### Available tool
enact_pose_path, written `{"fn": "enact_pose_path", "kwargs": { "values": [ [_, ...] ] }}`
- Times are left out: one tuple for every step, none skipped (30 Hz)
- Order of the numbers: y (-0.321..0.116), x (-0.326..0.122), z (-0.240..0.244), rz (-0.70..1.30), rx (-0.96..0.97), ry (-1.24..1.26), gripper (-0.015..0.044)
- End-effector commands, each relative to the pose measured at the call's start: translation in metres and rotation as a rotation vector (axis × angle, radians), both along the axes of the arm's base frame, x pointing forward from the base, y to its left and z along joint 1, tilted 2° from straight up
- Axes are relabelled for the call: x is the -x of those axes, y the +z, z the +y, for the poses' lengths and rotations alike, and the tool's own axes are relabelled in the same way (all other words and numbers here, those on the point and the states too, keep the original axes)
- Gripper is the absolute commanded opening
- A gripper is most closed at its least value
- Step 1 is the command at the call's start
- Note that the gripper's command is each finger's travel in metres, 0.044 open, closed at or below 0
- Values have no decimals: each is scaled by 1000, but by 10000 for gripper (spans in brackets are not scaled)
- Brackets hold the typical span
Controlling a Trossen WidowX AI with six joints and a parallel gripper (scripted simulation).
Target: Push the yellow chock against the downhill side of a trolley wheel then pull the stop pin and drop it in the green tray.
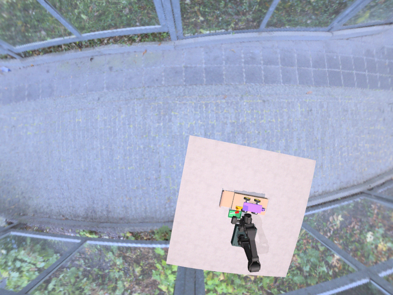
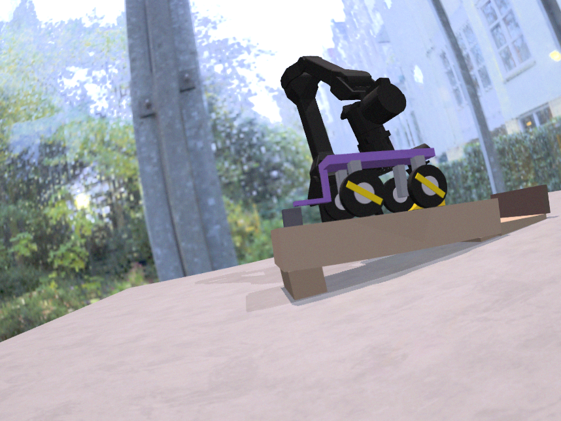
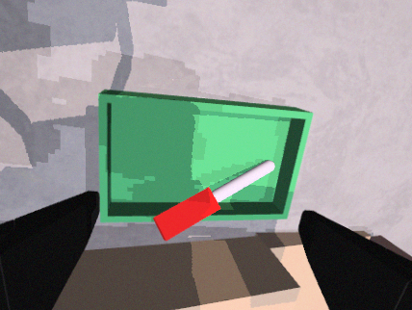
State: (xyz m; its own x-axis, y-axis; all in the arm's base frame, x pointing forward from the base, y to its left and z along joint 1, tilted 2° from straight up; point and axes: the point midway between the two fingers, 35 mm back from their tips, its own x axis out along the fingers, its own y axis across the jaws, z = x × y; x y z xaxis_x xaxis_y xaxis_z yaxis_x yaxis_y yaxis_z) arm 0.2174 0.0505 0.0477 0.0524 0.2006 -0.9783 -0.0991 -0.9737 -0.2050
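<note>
Top view: one pale square table (image 1: 206, 177) fills the lower right of the frame. On it, near the lower middle, lies one tan ramp (image 1: 227, 198) with one purple trolley (image 1: 252, 207) on its right part; two yellow-marked wheels show along the trolley's upper edge. Just left of the trolley is a small orange and yellow patch, the chock (image 1: 238, 208). Below it sits one green tray (image 1: 231, 214) with a red speck inside, the stop pin (image 1: 237, 212). One black arm (image 1: 249, 241) reaches up from the lower edge of the table to the tray's right end.

Exterior view: the ramp (image 2: 385, 235) rises toward the left on one block foot. The trolley (image 2: 376, 158) stands on it; four black wheels can be counted, two of them with yellow bars. A yellow wedge of the chock (image 2: 414, 207) touches the lower side of the right-hand wheel (image 2: 427, 184). The arm (image 2: 317, 104) bends over behind the trolley.

Wrist view: the tray (image 3: 144, 144) fills the centre. The stop pin (image 3: 212, 201) lies slantwise, its white shaft inside the tray toward the right and its red head over the tray's lower wall. The gripper (image 3: 199, 250) is spread nearly full wide, its two black fingers at the lower corners, well apart from the pin, gripping nothing.
</note>
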Motion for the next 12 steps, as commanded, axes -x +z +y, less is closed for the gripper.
{"fn": "enact_pose_path", "kwargs": {
  "values": [
    [11,0,0,-5,-4,3,440],
    [16,1,0,-5,-4,3,440],
    [21,2,-1,-5,-4,3,440],
    [25,3,-1,-5,-4,3,440],
    [27,3,-1,-5,-4,3,440],
    [30,4,-1,-5,-4,3,440],
    [34,4,-1,-5,-4,3,440],
    [38,4,-1,-5,-4,3,440],
    [42,4,-1,-5,-4,3,440],
    [45,4,-2,-5,-4,3,440],
    [49,4,-2,-5,-4,3,440],
    [52,5,-2,-5,-4,3,440]
  ]
}}
